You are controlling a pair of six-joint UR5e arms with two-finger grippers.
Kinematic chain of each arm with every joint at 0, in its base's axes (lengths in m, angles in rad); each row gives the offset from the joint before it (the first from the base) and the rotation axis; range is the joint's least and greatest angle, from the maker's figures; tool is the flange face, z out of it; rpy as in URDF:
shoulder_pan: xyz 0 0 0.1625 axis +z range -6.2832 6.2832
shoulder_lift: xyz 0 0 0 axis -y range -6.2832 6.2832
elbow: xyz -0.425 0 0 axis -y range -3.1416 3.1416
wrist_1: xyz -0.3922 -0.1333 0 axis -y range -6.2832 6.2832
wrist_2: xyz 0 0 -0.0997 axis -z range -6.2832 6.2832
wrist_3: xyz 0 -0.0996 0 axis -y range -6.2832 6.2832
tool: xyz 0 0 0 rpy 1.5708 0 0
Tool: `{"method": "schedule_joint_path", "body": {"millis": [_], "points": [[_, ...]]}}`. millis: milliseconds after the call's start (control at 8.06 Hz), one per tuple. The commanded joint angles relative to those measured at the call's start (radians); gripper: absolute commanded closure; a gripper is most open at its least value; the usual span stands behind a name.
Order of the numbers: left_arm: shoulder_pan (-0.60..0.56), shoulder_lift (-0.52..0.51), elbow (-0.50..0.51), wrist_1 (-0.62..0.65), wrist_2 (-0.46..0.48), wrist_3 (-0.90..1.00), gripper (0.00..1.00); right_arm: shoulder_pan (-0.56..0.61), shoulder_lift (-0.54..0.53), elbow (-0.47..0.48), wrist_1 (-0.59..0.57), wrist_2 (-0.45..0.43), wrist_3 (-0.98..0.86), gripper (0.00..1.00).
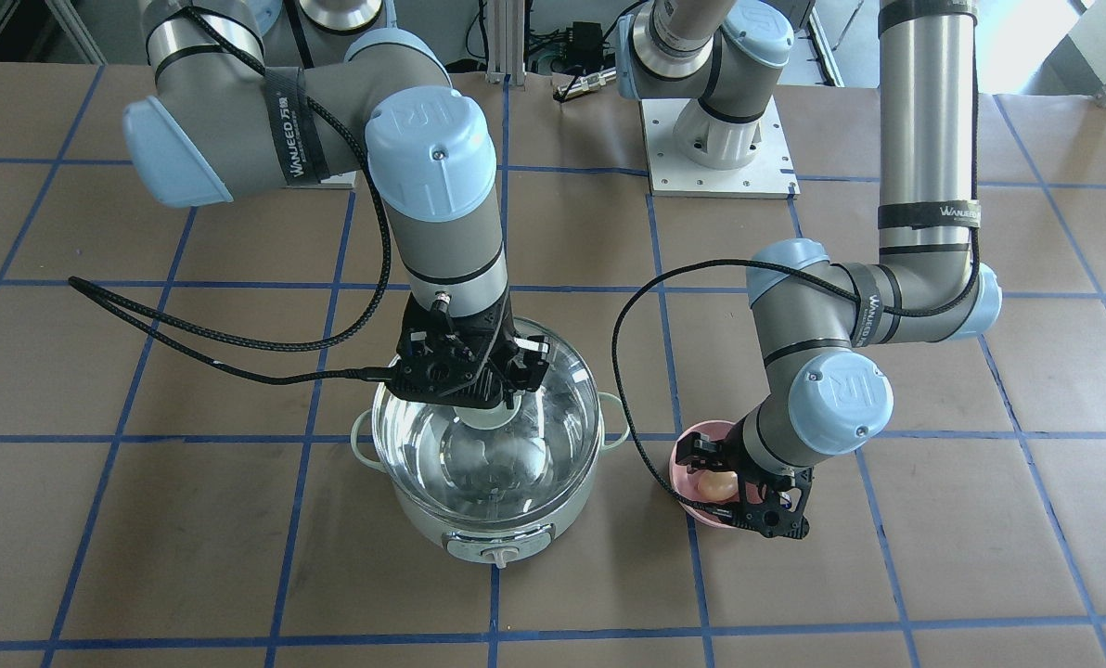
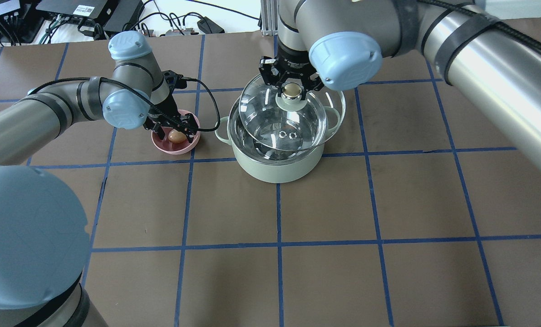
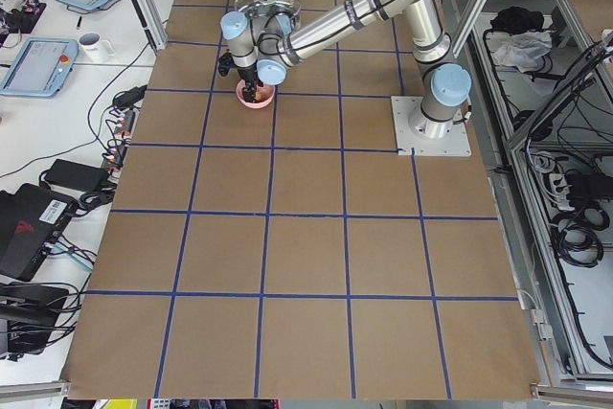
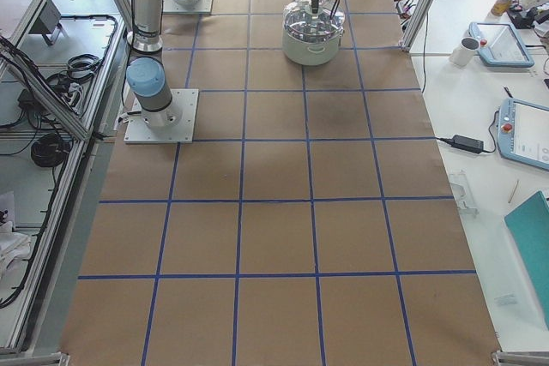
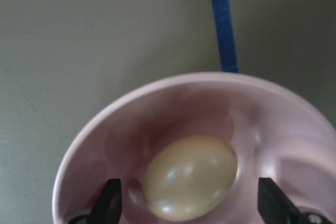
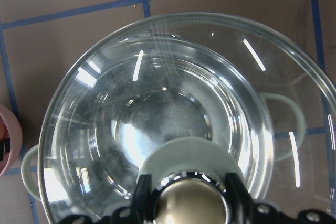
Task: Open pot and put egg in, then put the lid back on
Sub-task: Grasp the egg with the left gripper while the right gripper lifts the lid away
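**Desk:** What's on your feeds, biggest thing first?

**Me:** I see a brown paper-covered surface (image 2: 343,204) ruled into squares with blue tape. On it stands the round pale mint-green electric pot (image 2: 275,169), shiny steel inside. Its front dial (image 1: 500,554) is on the side facing away from the robot.

**Desk:** And the cover?

**Me:** The large clear glass dome lid (image 2: 270,120) with its metal rim hangs over the pot's mouth. It isn't seated squarely. In my overhead view its circle sits off-centre from the pot's rim. I cannot tell whether its edge touches that rim anywhere.

**Desk:** What's holding it?

**Me:** My right hand (image 2: 292,92) comes straight down above the pot. Its fingers pinch the lid's round beige knob (image 6: 191,205) from two sides.

**Desk:** And the other arm?

**Me:** A small pink bowl (image 2: 186,147) sits near the pot's loop handle on the robot's left, not touching it. My left hand (image 5: 191,208) reaches down into that bowl with its fingers spread, one on each side of the egg, and there's a gap at both.

**Desk:** So where's the egg?

**Me:** The small tan oval egg (image 2: 176,136) lies on its side in the bottom of the bowl beside the pot. It's between the fingertips, and neither one grips it.
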Motion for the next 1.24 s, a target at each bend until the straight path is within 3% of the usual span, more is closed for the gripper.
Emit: {"method": "schedule_joint_path", "body": {"millis": [0, 124, 372, 497, 745, 1117], "points": [[0.000, -0.006, -0.011, 0.006, -0.003, 0.002, 0.16, -0.150, -0.097, -0.005, 0.152, -0.003, -0.234, 1.00], [0.000, -0.009, -0.011, 0.006, -0.002, 0.002, 0.29, -0.211, -0.130, -0.004, 0.186, -0.003, -0.334, 1.00], [0.000, -0.009, -0.011, 0.006, -0.005, 0.011, 0.65, -0.314, -0.156, -0.004, 0.232, -0.003, -0.478, 1.00], [0.000, -0.008, -0.011, 0.006, -0.026, 0.013, 0.76, -0.340, -0.174, -0.004, 0.257, -0.011, -0.515, 1.00], [0.000, -0.005, -0.009, 0.006, -0.031, 0.014, 0.78, -0.394, -0.213, -0.004, 0.298, -0.060, -0.636, 1.00], [-0.001, 0.052, 0.002, -0.007, -0.031, -0.001, 0.78, -0.527, -0.288, -0.001, 0.343, -0.057, -0.794, 1.00]]}}
